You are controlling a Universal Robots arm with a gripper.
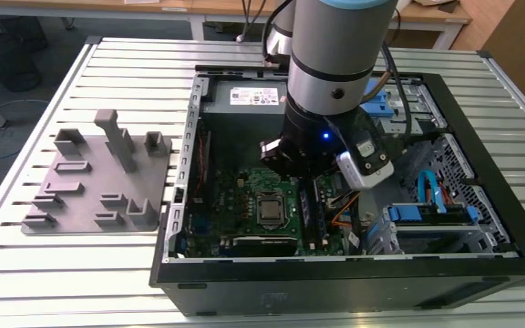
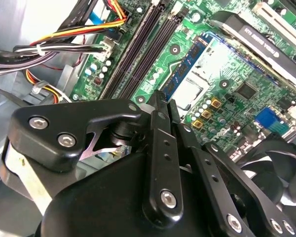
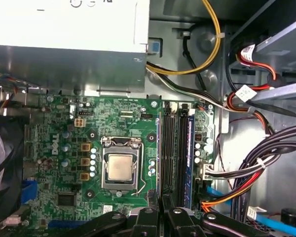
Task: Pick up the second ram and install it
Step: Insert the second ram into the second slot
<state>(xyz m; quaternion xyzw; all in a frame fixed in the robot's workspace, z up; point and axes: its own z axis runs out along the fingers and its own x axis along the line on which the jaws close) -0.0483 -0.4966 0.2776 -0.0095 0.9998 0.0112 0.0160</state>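
Hand [image 2: 165, 101] (closed) around second ram [image 2: 187, 69]

fixture block [image 1: 89, 195] on table [image 1: 135, 61] | exterior view's left of case [image 1: 335, 281] | motherboard [image 1: 244, 186] in case

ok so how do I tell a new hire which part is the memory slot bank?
Start at the open black PC case on the slatted table, then the green motherboard inside it. Beside the square metal CPU socket runs the memory slot bank, with the end effector close over it. It is long, narrow, parallel black strips, between socket and cable bundle.
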